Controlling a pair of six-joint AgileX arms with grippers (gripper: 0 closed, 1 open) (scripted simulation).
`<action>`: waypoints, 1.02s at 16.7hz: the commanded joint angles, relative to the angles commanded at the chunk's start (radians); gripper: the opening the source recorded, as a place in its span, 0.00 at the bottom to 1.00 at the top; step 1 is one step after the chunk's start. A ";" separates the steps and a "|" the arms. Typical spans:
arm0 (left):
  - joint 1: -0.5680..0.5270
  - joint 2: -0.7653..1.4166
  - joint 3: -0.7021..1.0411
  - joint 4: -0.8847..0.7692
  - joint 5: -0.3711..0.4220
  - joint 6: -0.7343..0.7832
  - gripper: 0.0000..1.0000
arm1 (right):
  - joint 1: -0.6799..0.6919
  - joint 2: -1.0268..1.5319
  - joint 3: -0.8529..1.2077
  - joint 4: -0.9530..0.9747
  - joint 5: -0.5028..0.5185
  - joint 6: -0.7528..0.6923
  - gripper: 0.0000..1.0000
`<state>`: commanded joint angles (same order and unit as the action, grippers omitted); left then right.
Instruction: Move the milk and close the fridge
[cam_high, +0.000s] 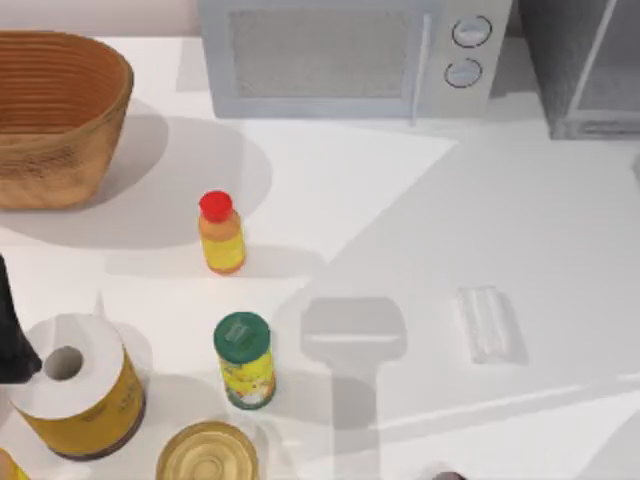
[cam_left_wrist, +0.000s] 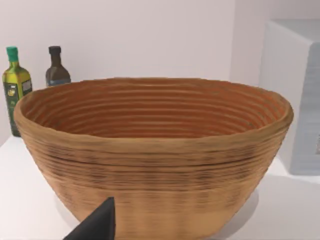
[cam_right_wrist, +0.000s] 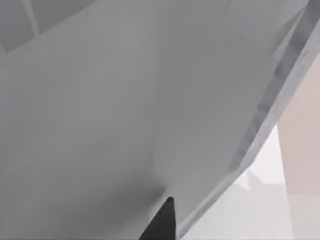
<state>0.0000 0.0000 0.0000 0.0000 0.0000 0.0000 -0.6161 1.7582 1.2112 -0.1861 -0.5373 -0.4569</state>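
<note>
The milk is out of view. The grey fridge (cam_high: 590, 70) stands at the table's back right corner, right of the microwave. In the right wrist view a flat grey fridge panel (cam_right_wrist: 125, 100) sits very close to the camera, with one dark fingertip (cam_right_wrist: 162, 220) of my right gripper against it. My left arm (cam_high: 10, 335) is at the table's left edge, near the front. Its wrist view faces the woven basket (cam_left_wrist: 150, 150), with one dark fingertip (cam_left_wrist: 100, 222) low in the picture.
A light-grey microwave (cam_high: 340, 60) stands at the back centre and the basket (cam_high: 55, 115) at the back left. A red-capped orange bottle (cam_high: 221, 233), a green-lidded yellow jar (cam_high: 245, 360), a yellow roll (cam_high: 80, 390) and a can (cam_high: 207, 452) stand front left. A clear ridged piece (cam_high: 485, 322) lies right of centre.
</note>
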 joint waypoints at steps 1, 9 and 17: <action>0.000 0.000 0.000 0.000 0.000 0.000 1.00 | 0.048 -0.007 -0.016 0.013 0.035 0.030 1.00; 0.000 0.000 0.000 0.000 0.000 0.000 1.00 | 0.412 -0.062 -0.144 0.125 0.320 0.282 1.00; 0.000 0.000 0.000 0.000 0.000 0.000 1.00 | 0.589 -0.137 -0.210 0.235 0.495 0.435 1.00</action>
<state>0.0000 0.0000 0.0000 0.0000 0.0000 0.0000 -0.0273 1.6209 1.0013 0.0486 -0.0427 -0.0217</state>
